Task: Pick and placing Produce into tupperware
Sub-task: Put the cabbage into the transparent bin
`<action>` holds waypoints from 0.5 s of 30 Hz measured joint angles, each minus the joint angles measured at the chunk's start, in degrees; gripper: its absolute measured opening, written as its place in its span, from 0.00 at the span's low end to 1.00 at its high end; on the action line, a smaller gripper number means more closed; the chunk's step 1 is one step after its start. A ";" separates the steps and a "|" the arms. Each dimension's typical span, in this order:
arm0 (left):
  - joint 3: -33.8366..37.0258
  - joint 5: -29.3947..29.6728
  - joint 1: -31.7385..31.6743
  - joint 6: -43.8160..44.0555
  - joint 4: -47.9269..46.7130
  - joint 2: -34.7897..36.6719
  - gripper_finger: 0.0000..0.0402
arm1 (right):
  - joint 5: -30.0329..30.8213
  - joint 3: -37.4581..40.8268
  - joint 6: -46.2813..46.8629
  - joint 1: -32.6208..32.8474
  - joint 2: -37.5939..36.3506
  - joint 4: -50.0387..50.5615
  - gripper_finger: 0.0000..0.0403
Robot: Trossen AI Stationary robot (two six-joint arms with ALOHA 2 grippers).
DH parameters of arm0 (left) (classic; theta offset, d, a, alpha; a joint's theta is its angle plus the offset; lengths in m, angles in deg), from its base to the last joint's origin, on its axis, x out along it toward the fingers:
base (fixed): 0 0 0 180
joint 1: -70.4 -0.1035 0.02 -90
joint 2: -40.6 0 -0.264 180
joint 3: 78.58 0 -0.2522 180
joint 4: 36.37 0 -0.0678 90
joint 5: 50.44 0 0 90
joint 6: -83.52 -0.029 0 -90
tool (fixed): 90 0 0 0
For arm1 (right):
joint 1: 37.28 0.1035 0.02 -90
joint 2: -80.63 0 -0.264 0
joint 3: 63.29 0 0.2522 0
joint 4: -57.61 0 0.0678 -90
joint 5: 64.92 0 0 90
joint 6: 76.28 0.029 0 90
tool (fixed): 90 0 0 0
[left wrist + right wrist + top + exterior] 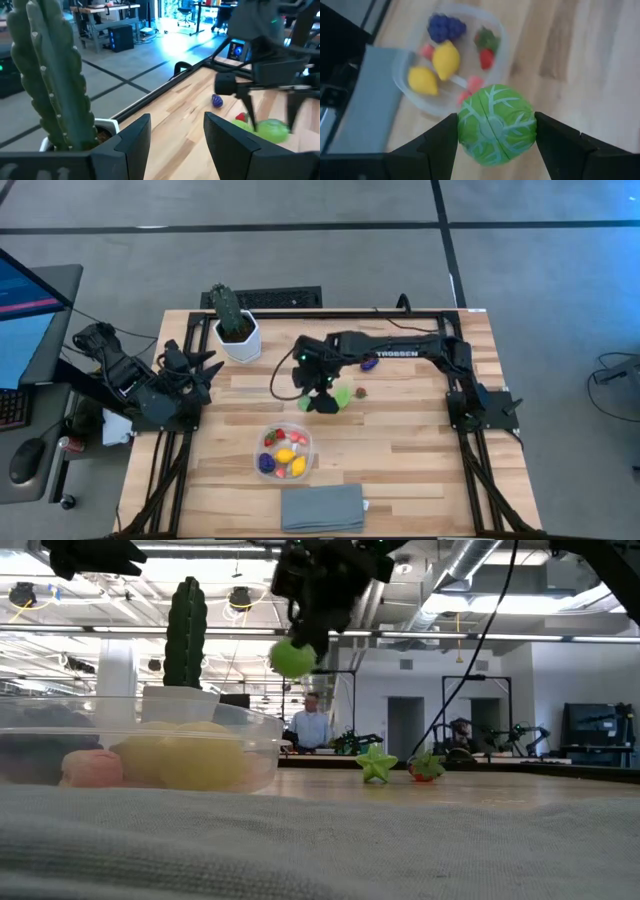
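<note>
From above, the right gripper [322, 393] hung over the middle of the wooden table [420, 450], with a green star-shaped piece [343, 395] and a small red piece [361, 392] just beside it and a purple piece [369, 364] farther back by the arm. The clear tupperware [285, 451] sat nearer the front edge, holding red, yellow and purple produce, with a folded grey cloth [322, 507] in front of it. The left gripper [205, 368] waited at the table's left edge beside the potted cactus [230, 311].

At table height, the right gripper held a round green cabbage [292, 658] well clear of the tabletop, above and beyond the tupperware [262, 745]; the star piece [377, 763] lay on the wood.

The left wrist view showed that arm's own fingers [134, 141] parted, holding nothing, next to the cactus [52, 80].

The right wrist view showed its jaws closed on the cabbage [496, 125], one finger touching each side, with the tupperware [402, 75] below.
</note>
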 joint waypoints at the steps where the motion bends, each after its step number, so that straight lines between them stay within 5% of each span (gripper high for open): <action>1: 0.00 0.00 0.01 -0.39 -0.18 0.00 0.43 | -0.01 0.00 1.04 0.66 0.00 -1.09 0.66; 15: 0.00 0.02 0.00 -0.43 -2.32 0.00 0.43 | 0.45 0.02 11.19 7.34 0.28 -14.46 0.66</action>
